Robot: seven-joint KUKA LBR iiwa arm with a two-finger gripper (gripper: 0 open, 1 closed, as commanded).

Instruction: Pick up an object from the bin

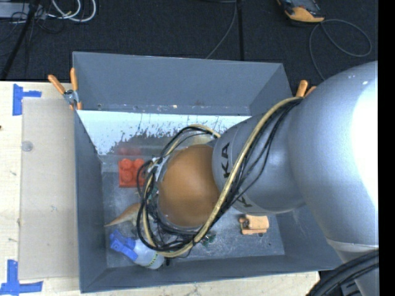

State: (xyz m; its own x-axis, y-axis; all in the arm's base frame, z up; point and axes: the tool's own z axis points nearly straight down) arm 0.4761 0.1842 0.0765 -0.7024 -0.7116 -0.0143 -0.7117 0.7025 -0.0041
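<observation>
A red studded block point(129, 171) lies on the bin floor at the left, just beside the arm's wrist. Below it a tan pointed piece point(123, 216) sticks out leftward from under the wrist. In the near left corner sits a blue piece point(122, 246) against a pale rounded thing point(148, 259), both partly under the cables. A small orange block with a dark mark point(254, 224) rests on the floor at the right, close under the arm.
The arm comes in from the right and reaches down over the middle of the bin. Its orange cover and looped cables hide whatever is beneath them. Bare floor runs along the back wall and in the near right corner.
</observation>
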